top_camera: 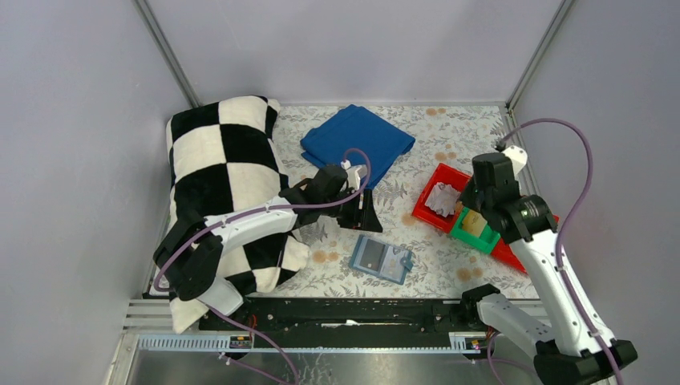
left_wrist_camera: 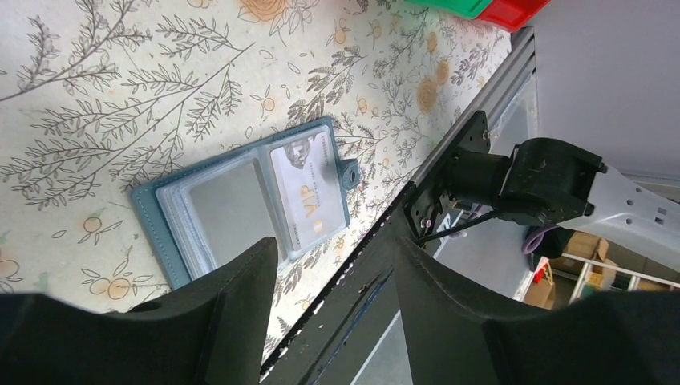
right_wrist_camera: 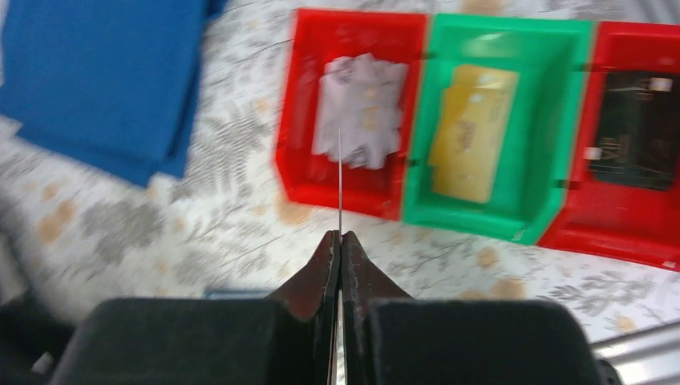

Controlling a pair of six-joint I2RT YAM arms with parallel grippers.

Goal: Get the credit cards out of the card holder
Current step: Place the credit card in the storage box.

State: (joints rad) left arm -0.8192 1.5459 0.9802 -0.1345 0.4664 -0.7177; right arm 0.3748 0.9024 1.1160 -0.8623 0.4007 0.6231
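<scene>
Laboratory robot test cell. Plain grey panel walls [top_camera: 337, 48] on aluminium framing [top_camera: 169, 54] enclose a cloth-covered table [top_camera: 449, 128]. Left arm [top_camera: 248, 220] and right arm [top_camera: 553, 273], both cabled, mount on a near-edge black rail [top_camera: 345, 313].

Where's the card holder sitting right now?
In the top view, the card holder lies open near the front edge of the table, about centre, just below the left end effector and left of the red and green bins.

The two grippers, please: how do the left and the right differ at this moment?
The left gripper is open and empty; the right gripper is shut on a thin card seen edge-on. The left hangs near the card holder; the right by the bins. Both are black.
</scene>
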